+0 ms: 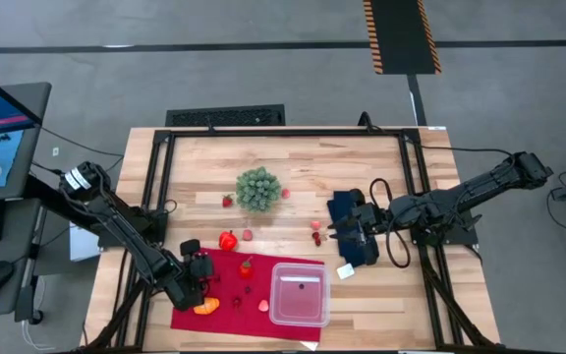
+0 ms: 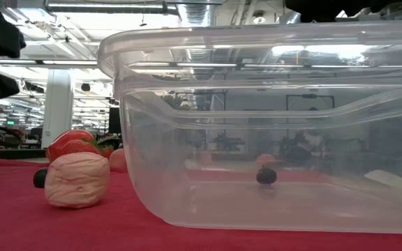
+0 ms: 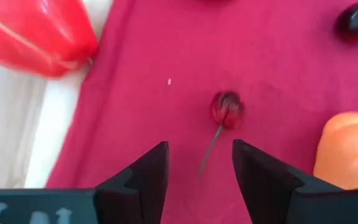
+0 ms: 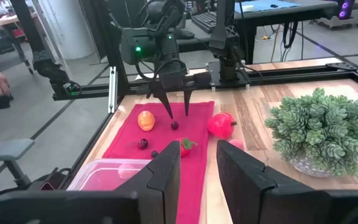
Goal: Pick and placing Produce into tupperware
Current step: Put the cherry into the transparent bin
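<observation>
1. Hovering over the red cloth (image 1: 226, 295), my left gripper (image 3: 199, 167) stands with its fingers parted and nothing between them.
2. I see a small red cherry (image 3: 227, 108) lying on the cloth just ahead of those fingertips, its thin stem trailing back toward the gap; the fingers do not touch it.
3. An orange oval (image 3: 348, 149) sits on the cloth just beside the cherry, a dark berry (image 3: 355, 21) lies farther across the cloth, and a red pepper (image 3: 33, 32) rests at the cloth's edge, partly over the bare wood.
4. From above, the tupperware (image 1: 300, 293) sits on the end of the cloth farthest from my left gripper, upright and open-topped.
5. At table level I see one small dark piece (image 2: 266, 176) on the tupperware's floor, and a pale pink lumpy piece (image 2: 77, 180) on the cloth just outside its wall, with a strawberry (image 2: 70, 143) behind that.
6. That strawberry (image 1: 248, 265) lies on the cloth between my left gripper and the tupperware.
7. My right gripper (image 4: 197, 168) waits off the cloth, beyond the tupperware's far side, over a dark blue cloth (image 1: 354, 236); its fingers are slightly apart and hold nothing.
8. A green bushy ball (image 1: 258, 188) stands on the wood well apart from the red cloth.
</observation>
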Robot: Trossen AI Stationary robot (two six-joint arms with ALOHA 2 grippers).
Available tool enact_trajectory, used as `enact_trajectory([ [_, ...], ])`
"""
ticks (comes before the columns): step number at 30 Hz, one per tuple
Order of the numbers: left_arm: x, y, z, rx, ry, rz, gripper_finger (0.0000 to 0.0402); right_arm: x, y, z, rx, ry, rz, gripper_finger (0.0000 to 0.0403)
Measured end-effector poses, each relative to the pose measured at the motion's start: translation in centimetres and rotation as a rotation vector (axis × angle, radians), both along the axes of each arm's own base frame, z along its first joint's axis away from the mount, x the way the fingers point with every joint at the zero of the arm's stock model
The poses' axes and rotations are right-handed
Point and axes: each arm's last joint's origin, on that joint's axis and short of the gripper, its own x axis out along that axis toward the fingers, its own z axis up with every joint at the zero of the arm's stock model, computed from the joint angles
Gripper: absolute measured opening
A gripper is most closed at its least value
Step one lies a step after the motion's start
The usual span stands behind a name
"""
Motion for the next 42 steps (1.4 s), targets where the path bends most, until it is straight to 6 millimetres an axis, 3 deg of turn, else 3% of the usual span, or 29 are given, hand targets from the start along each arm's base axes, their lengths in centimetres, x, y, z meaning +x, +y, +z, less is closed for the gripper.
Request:
enact_trajectory([
  [17, 0.0, -0.1, -0.2, -0.029, -0.008, 0.001, 0.0112, 0.0, 0.0, 0.0, -0.001, 0.004, -0.001, 0.0129],
  [33, 0.1, 0.0, -0.2, 0.003, -0.028, -0.014, 0.0111, 0.0, 0.0, -0.1, -0.002, 0.007, -0.001, 0.0129],
  [42, -0.2, 0.4, -1.6, -0.073, -0.034, 0.006, 0.0111, 0.0, 0.0, -0.1, -0.002, 0.007, -0.001, 0.0129],
])
